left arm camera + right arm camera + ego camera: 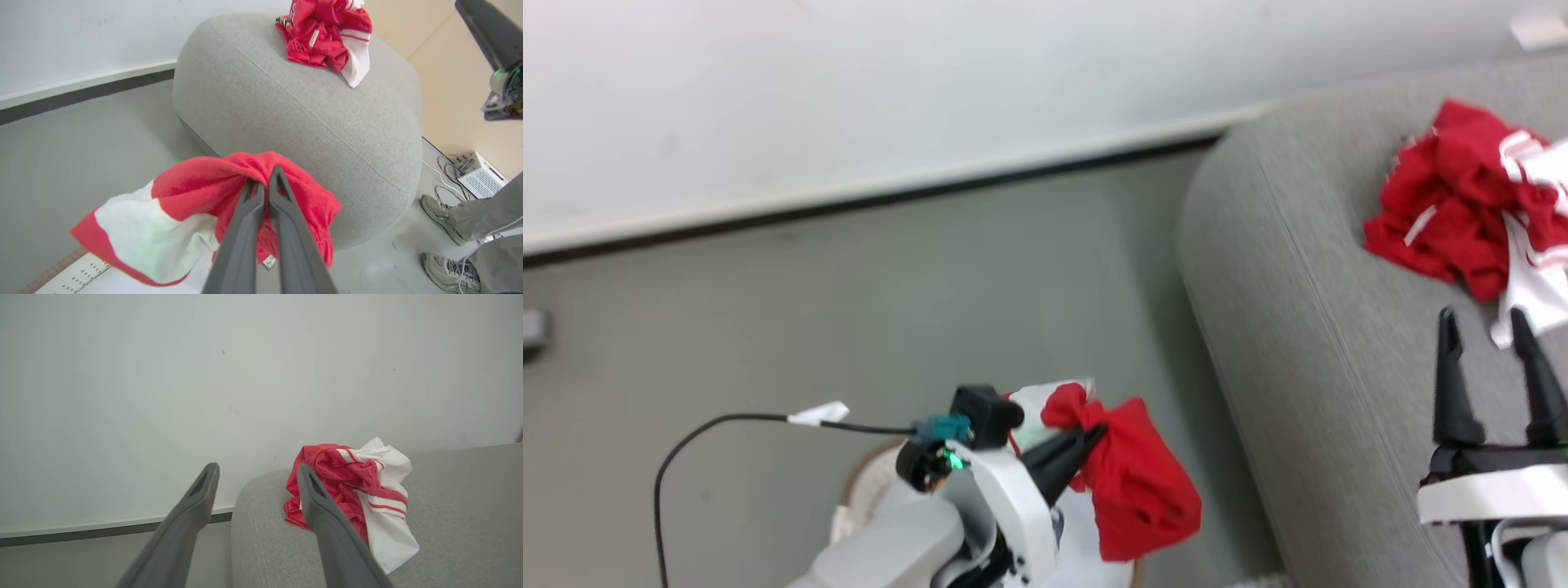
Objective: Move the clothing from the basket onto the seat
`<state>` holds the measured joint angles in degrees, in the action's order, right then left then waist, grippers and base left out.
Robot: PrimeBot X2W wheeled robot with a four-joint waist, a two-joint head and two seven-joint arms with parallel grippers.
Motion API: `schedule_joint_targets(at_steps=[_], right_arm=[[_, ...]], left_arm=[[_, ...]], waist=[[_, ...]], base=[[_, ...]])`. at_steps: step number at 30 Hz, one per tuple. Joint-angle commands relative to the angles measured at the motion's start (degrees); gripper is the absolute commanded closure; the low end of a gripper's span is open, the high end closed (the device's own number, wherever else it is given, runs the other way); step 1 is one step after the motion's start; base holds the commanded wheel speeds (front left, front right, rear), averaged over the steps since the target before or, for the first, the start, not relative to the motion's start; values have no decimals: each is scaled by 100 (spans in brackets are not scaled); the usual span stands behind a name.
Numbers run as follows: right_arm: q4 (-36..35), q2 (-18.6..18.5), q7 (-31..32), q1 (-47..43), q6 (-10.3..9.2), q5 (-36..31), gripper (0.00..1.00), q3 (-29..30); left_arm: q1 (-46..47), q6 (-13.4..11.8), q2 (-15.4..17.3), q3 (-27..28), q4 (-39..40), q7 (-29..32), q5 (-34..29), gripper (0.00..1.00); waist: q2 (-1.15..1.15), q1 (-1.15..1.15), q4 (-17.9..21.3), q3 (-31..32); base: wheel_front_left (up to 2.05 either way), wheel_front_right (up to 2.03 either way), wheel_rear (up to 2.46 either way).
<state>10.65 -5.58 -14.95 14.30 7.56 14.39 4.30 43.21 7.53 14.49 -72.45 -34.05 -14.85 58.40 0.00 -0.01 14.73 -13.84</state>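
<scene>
Grips a red fabric garment with a white panel (192, 196) in the left gripper (263, 177), long dark fingers pressed together on a bunched fold. Holds it in the air above the oval white perforated plastic basket with a tan rim (77, 271), beside the rounded end of the large light-grey woven-fabric seat (306, 110). Poises the right gripper (1482, 322) over the seat, fingers spread wide, nothing between them. Shows a second crumpled red garment with white stripes (1437, 212) lying on the seat top near its wall-side edge
</scene>
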Motion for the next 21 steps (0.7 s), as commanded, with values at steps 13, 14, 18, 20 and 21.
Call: schedule_joint_targets(at_steps=[13,14,18,20,21], right_arm=[[359,-64,-13,-451,-15,346,0,-960],[366,-57,-13,-461,-14,364,0,-1031],[377,-16,-13,-505,-14,437,0,-1287],[379,9,-13,-520,-14,472,0,-1382],[389,33,-13,-532,-15,473,0,-1466]], left_arm=[[-515,-3,-29,1874,782,-29,-1355,100],[-516,-3,-25,1981,831,-30,-1434,100],[-482,-3,23,2333,1010,-30,-1738,100],[-405,-3,46,2461,1070,-31,-1842,100],[-360,-3,57,2510,1107,-31,-1908,100]], waist=[[0,1,-796,1255],[0,1,-813,1288],[0,1,-874,1374],[0,1,-920,1404],[0,1,-941,1415]], base=[[0,0,0],[0,0,0],[0,0,0],[0,0,0],[0,0,0]])
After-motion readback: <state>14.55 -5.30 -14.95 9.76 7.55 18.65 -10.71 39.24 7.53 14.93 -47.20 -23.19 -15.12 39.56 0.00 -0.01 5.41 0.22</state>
